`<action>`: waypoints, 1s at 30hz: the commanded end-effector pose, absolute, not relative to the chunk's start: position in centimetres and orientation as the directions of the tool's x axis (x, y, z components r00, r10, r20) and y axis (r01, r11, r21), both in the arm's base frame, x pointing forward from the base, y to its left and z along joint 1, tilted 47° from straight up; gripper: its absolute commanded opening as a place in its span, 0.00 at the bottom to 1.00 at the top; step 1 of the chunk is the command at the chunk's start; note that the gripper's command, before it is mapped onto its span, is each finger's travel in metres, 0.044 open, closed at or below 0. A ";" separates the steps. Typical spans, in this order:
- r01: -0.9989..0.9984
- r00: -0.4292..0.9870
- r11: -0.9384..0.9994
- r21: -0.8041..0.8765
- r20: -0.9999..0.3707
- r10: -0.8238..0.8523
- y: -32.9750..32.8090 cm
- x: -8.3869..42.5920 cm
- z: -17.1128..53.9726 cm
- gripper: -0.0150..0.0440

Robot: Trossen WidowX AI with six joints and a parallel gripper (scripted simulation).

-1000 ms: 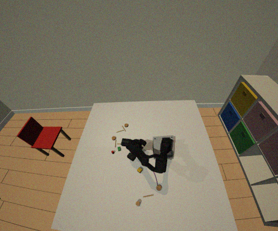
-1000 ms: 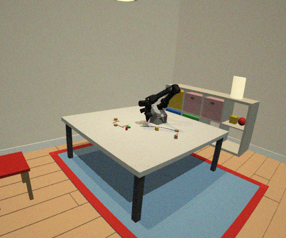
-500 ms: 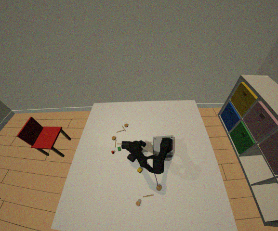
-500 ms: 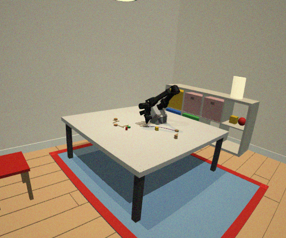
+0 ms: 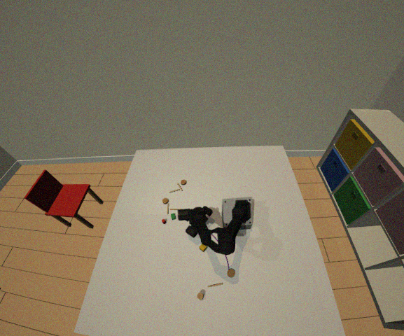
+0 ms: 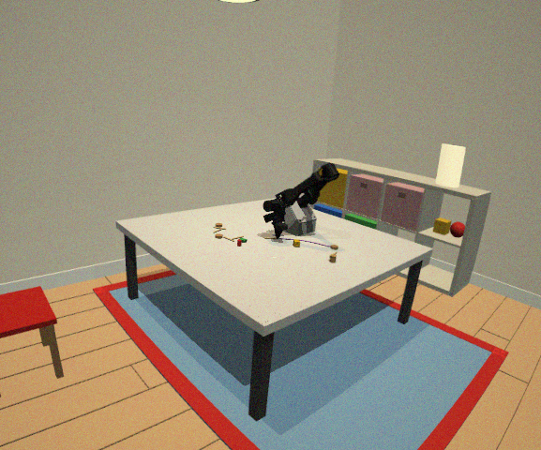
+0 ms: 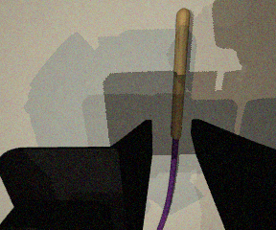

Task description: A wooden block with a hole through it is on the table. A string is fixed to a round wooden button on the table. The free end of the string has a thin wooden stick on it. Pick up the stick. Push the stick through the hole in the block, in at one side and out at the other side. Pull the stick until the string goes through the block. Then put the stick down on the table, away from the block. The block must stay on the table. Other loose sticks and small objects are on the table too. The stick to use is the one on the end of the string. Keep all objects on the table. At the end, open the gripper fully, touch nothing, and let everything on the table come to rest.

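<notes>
Apparently ungripped stick (image 6: 269,237) (image 7: 180,72) between parted fingertips (image 6: 278,234)

Black, chunky-jointed arm (image 5: 226,241) (image 6: 304,189); grey, apparently bolted base (image 5: 227,202) (image 6: 292,223); tapered black claw (image 7: 171,126).
</notes>
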State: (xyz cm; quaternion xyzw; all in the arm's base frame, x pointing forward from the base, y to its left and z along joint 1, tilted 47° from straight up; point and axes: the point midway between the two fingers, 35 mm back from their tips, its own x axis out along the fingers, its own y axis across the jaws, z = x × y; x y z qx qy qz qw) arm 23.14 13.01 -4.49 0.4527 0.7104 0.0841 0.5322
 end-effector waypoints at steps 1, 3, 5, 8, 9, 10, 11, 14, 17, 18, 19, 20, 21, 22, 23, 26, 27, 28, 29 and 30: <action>0.569 -0.036 0.572 0.591 -0.677 0.735 13.5 22.6 -5.2 0.46; 0.569 -0.036 0.572 0.591 -0.676 0.736 13.6 22.5 -5.3 0.46; 0.569 -0.036 0.572 0.591 -0.676 0.736 13.7 22.5 -5.3 0.46; 0.569 -0.036 0.572 0.591 -0.676 0.736 13.7 22.5 -5.3 0.46; 0.569 -0.036 0.572 0.591 -0.676 0.736 13.7 22.5 -5.3 0.46; 0.569 -0.036 0.572 0.591 -0.676 0.736 13.7 22.5 -5.3 0.46; 0.569 -0.036 0.572 0.591 -0.676 0.736 13.7 22.5 -5.3 0.46; 0.569 -0.036 0.572 0.591 -0.676 0.736 13.7 22.5 -5.3 0.46; 0.569 -0.036 0.572 0.591 -0.676 0.736 13.7 22.5 -5.3 0.46; 0.561 -0.032 0.575 0.596 -0.678 0.734 13.6 22.7 -5.2 0.41; 0.561 -0.032 0.575 0.596 -0.678 0.734 13.6 22.7 -5.2 0.37; 0.561 -0.032 0.575 0.596 -0.678 0.734 13.6 22.7 -5.2 0.32; 0.561 -0.032 0.575 0.596 -0.678 0.734 13.6 22.7 -5.2 0.28; 0.561 -0.032 0.575 0.596 -0.678 0.734 13.6 22.7 -5.2 0.25; 0.561 -0.032 0.575 0.596 -0.678 0.734 13.6 22.7 -5.2 0.25; 0.561 -0.032 0.575 0.596 -0.678 0.734 13.6 22.7 -5.2 0.25; 0.561 -0.032 0.575 0.596 -0.678 0.734 13.6 22.7 -5.2 0.25; 0.561 -0.032 0.575 0.596 -0.678 0.734 13.6 22.7 -5.2 0.25; 0.561 -0.032 0.575 0.596 -0.678 0.734 13.6 22.7 -5.2 0.25; 0.561 -0.032 0.575 0.596 -0.678 0.734 13.6 22.7 -5.2 0.25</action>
